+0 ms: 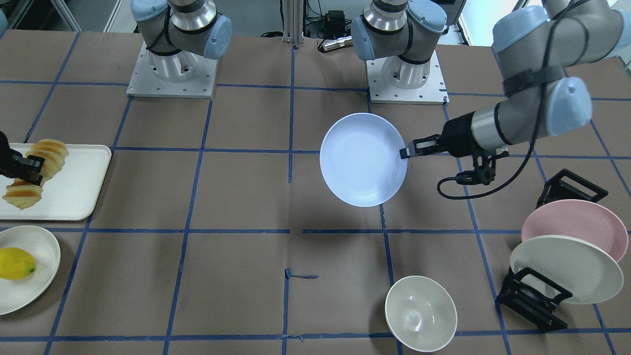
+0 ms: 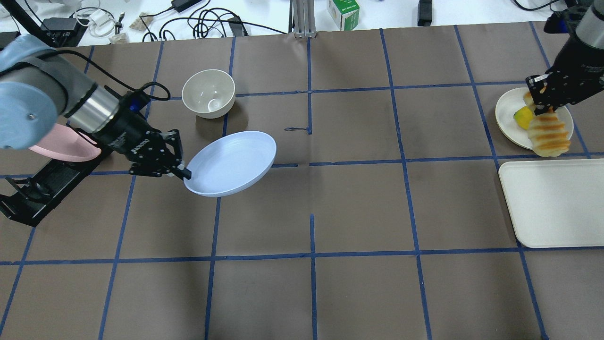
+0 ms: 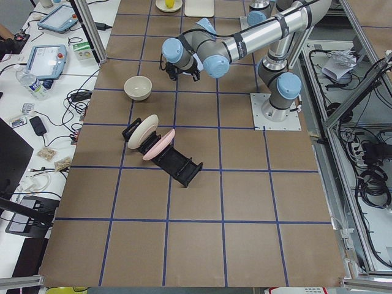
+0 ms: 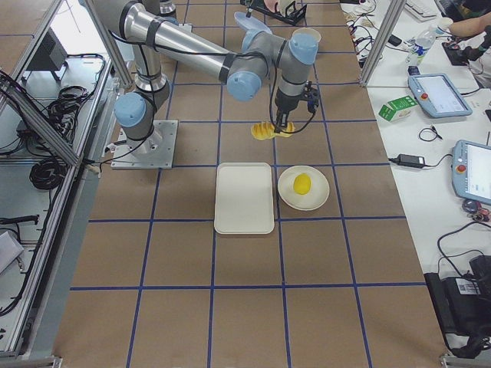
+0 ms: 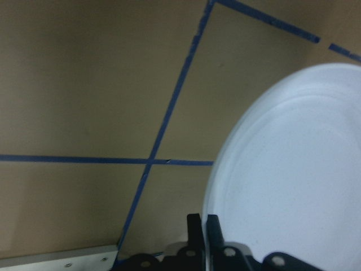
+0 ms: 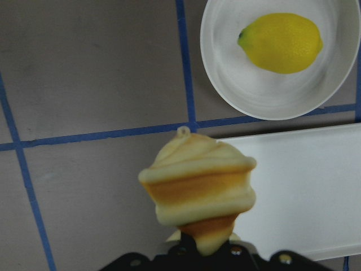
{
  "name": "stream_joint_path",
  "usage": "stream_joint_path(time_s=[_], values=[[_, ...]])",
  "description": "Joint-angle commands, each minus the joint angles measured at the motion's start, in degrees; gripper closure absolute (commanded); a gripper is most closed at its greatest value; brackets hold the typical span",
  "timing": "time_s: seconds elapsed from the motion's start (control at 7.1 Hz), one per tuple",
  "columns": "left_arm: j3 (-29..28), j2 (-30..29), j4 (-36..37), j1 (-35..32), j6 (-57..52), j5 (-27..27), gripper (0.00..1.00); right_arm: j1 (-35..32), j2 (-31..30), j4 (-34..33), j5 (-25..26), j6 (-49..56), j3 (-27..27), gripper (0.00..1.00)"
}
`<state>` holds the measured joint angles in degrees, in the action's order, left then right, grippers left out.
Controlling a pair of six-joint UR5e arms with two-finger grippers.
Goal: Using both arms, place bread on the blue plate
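My left gripper [image 1: 405, 152] is shut on the rim of the blue plate [image 1: 364, 159] and holds it tilted above the middle of the table. It also shows in the overhead view, gripper [image 2: 181, 171] and plate [image 2: 231, 163], and in the left wrist view [image 5: 293, 186]. My right gripper [image 2: 542, 101] is shut on the middle of the bread [image 2: 547, 134]. The loaf hangs in the air over the white tray's edge [image 1: 37, 172] and shows in the right wrist view [image 6: 197, 189].
A white tray [image 2: 557, 203] lies under the right arm. Beside it a cream plate [image 1: 34, 281] holds a lemon [image 1: 16, 263]. A cream bowl [image 1: 420, 313] stands at the front. A black rack holds a pink plate [image 1: 574, 227] and a cream-white plate [image 1: 567, 268].
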<state>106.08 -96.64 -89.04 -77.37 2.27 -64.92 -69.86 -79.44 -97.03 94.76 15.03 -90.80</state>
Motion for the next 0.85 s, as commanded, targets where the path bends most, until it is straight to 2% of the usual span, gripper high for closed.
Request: stream_joint_path(time_s=[0.0, 0.14, 0.42, 0.56, 0.7], values=[[4.0, -2.6, 23.2, -12.5, 22.2, 0.8, 1.00, -4.8, -2.0, 0.7, -1.2, -3.1, 0.4, 1.00], [4.9, -5.1, 27.9, -16.0, 26.4, 0.5, 1.00, -6.8, -2.0, 0.6, -1.3, -3.9, 0.4, 1.00], [9.7, -9.5, 41.9, -18.6, 27.7, -0.3, 1.00, -8.8, -2.1, 0.6, -1.4, -10.3, 0.4, 1.00], [12.0, -11.0, 49.4, -18.7, 27.8, -4.7, 1.00, -9.8, -1.6, 0.0, -3.2, -10.7, 0.4, 1.00], [12.4, -12.6, 51.1, -19.2, 27.8, -5.5, 1.00, -10.9, -0.4, -0.3, -7.9, -12.9, 0.4, 1.00]])
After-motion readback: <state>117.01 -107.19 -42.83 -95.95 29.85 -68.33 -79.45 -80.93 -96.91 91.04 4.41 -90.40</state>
